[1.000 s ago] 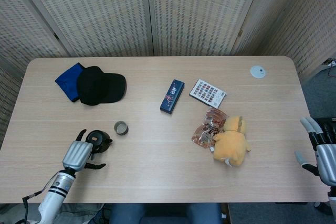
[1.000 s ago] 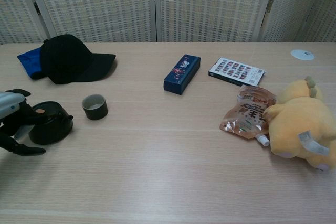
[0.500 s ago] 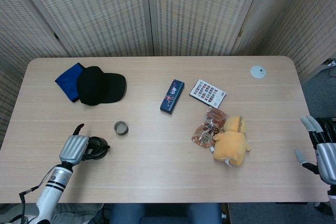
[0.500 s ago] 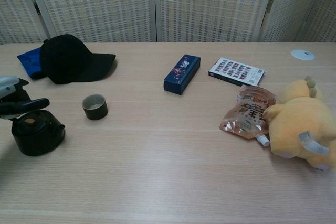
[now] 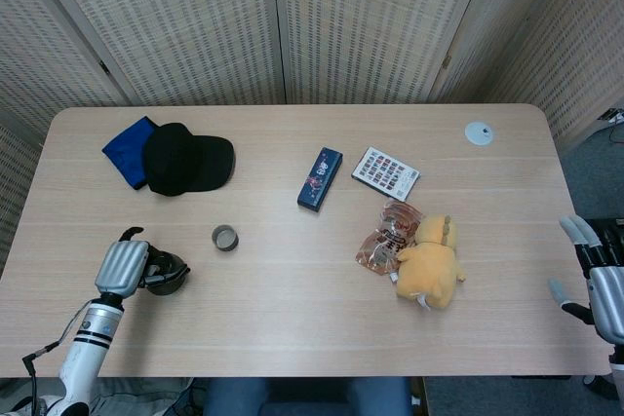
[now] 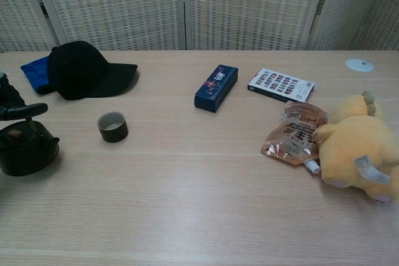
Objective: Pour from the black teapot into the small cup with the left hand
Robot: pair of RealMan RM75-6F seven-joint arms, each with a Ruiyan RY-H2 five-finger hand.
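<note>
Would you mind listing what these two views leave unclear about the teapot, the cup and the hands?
- Left hand grip on the black teapot: head view, hand covers it; chest view, frame edge cuts it.
- Small cup contents: too small.
- Right hand: cut by the head view's edge.

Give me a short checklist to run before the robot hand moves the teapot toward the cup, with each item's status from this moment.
1. Left robot hand at the black teapot: ok, it sits over the pot's left side in the head view.
2. Firm hold on the teapot: cannot tell, the contact is hidden in both views.
3. Teapot upright: ok, it is held just off the table.
4. Small cup upright and open: ok, standing apart from the pot, to its right.
5. Path from pot to cup: ok, only bare table between them; the black cap lies further back.
6. Right robot hand out of the way: ok, at the far right edge, fingers apart, holding nothing.
</note>
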